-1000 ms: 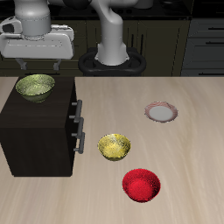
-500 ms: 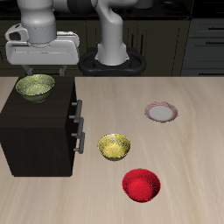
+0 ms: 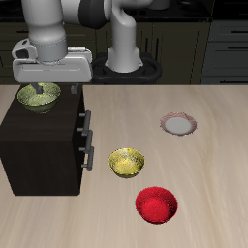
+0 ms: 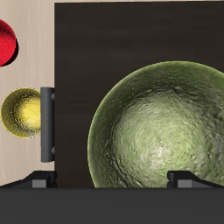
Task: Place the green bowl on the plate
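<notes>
The green bowl point(image 3: 40, 98) point(image 4: 162, 122) stands upright on top of a dark cabinet point(image 3: 39, 145) point(image 4: 105, 39), near its back edge. My gripper point(image 3: 54, 88) point(image 4: 114, 180) hangs open just above it. One fingertip point(image 4: 188, 179) is over the bowl's speckled inside and the other is outside its rim, over the cabinet top. Nothing is held. The plate point(image 3: 177, 124), pale with a pinkish rim, lies bare on the table some way from the cabinet and does not show in the wrist view.
A yellow bowl point(image 3: 126, 162) point(image 4: 22, 112) stands on the table beside the cabinet's handle side. A red bowl point(image 3: 156, 204) point(image 4: 4, 42) sits nearer the table's front edge. The robot's base point(image 3: 124, 63) is behind.
The gripper has come down and shifted sideways over the cabinet, from well above the green bowl to just over its rim. The bowls and plate have not moved.
</notes>
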You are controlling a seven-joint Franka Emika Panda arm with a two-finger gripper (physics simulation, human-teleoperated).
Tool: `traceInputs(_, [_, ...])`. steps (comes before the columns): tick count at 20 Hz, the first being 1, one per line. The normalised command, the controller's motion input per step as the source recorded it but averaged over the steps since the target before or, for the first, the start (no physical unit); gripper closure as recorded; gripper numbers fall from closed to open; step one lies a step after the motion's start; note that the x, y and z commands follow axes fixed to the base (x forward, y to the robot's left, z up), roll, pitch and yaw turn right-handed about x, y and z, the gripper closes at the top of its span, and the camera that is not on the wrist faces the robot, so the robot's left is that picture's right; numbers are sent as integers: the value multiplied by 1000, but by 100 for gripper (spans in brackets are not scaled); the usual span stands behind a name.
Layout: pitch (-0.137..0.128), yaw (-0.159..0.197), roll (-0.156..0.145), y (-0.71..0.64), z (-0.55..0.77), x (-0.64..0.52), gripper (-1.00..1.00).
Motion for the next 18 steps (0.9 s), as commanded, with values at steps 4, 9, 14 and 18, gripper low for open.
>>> traceInputs(4, [24,27,6,99,-198,-8,100])
traceInputs(9, [10,4,10,-11,-65,-18,100])
traceInputs(14, [5,11,26,56,-4,-85,100])
traceInputs(18, [-15,23,32,208,119,-143,100])
